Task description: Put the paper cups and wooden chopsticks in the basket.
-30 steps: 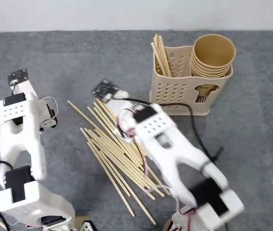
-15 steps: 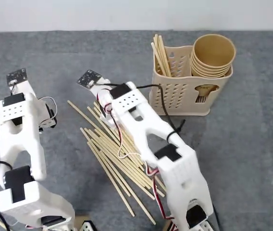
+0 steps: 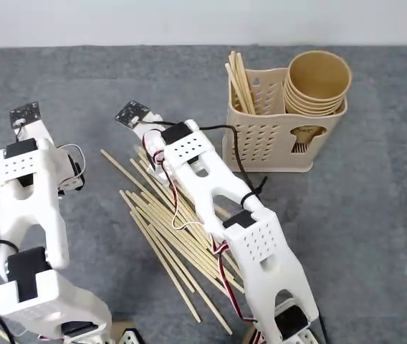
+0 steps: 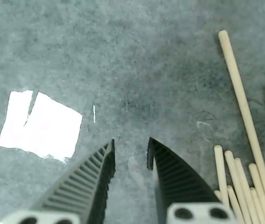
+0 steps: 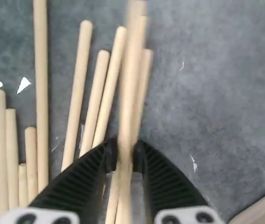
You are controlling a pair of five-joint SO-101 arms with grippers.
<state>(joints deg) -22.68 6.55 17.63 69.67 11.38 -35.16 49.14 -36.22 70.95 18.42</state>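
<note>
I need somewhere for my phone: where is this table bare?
Bare table lies right of the basket, and along the far edge left of it. Crowded: the scattered chopsticks between the two arms.

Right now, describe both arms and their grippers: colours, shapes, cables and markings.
Both the left arm and the right arm are white plastic shells with dot-perforated panels and black motors at the joints. A black cable and thin red and white wires run along the right one. The left gripper and right gripper have dark, tapered, ribbed fingers on white bases.
</note>
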